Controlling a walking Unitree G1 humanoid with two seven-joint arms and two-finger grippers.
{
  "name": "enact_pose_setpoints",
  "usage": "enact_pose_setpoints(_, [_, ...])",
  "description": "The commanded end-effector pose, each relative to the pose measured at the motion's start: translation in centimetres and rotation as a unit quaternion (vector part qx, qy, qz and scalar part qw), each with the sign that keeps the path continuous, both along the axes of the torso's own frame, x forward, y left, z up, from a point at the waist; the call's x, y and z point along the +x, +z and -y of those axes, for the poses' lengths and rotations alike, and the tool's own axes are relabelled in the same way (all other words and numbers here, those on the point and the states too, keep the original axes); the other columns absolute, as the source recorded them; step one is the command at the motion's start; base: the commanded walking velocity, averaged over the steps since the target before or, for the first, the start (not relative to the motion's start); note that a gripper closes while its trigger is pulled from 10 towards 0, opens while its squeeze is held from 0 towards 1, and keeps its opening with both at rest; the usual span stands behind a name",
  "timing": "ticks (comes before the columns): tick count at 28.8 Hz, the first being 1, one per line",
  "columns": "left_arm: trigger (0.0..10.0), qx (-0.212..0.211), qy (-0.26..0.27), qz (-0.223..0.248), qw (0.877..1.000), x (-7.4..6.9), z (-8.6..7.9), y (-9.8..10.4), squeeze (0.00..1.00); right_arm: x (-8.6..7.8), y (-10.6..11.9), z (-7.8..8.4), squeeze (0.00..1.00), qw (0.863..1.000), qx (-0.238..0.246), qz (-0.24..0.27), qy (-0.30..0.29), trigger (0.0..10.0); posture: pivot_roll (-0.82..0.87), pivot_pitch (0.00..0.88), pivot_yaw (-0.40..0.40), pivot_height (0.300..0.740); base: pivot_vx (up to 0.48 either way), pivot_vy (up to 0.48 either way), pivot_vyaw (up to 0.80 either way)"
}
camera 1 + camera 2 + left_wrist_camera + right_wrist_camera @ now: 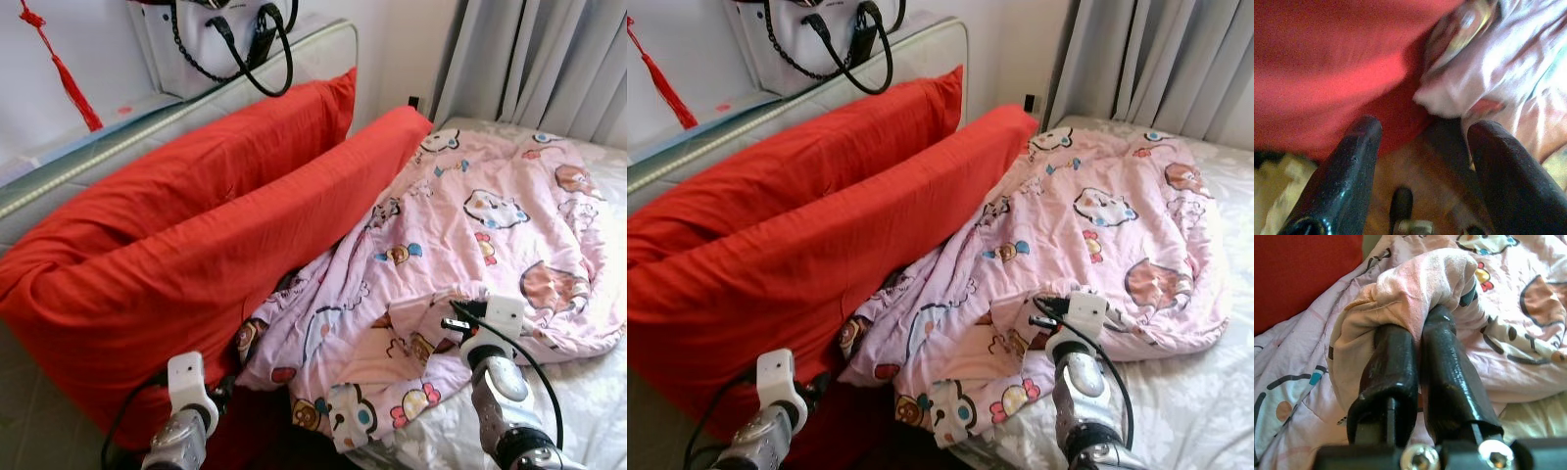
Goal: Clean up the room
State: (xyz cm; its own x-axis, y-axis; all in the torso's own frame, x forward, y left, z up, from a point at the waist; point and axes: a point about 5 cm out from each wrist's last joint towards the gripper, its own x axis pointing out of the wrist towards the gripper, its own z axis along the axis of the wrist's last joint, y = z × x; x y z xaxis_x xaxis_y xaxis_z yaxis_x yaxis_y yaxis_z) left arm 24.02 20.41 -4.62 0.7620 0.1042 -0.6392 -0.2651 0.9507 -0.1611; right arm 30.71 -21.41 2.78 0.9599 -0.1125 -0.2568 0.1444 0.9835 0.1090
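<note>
On bed, right gripper (1418, 333) clamped on blanket (490, 215) fold.

head eyes: high, down on bed, shared | wrists: close on pink quilt (1415, 289), red quilt (1327, 63)

- one big red quilt (196, 235), folded over, leans against the headboard (147, 127) and takes up the whole left side of the bed, no way through there
- the pink cartoon quilt (470, 245) is bunched in a heap across the middle, its edge pushed right up against the red quilt
- right gripper (1418, 333) has its fingers pinched together on a fold of that quilt, so it's tied up
- left gripper (1420, 142) hangs spread apart by the red quilt's lower edge, over a dark gap
- bare white sheet (588, 401) at the right is the free spot
- handbag (216, 39) sits on top of the headboard
</note>
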Motion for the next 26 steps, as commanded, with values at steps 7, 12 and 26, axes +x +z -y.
enact_pose_setpoints(7, [10.0,0.009,-0.011,-0.048,0.999,-2.3,-0.2,-1.5,0.00,0.6,0.5,-0.1,0.00,1.000,-0.003,-0.002,0.006,10.0,0.08,0.000,0.005,0.740,0.000,0.000,0.00])
enact_pose_setpoints(12, [10.0,0.003,-0.008,-0.051,0.999,-2.5,-0.3,-1.6,0.00,0.7,0.5,-0.2,0.00,1.000,-0.008,-0.005,0.001,10.0,0.08,0.000,0.008,0.740,0.000,0.000,0.00])
enact_pose_setpoints(26, [10.0,0.002,-0.004,-0.068,0.998,-2.8,-1.0,-1.8,0.00,0.9,1.7,2.2,0.00,0.997,-0.026,0.016,-0.072,10.0,0.08,0.000,0.025,0.740,0.000,0.000,0.00])
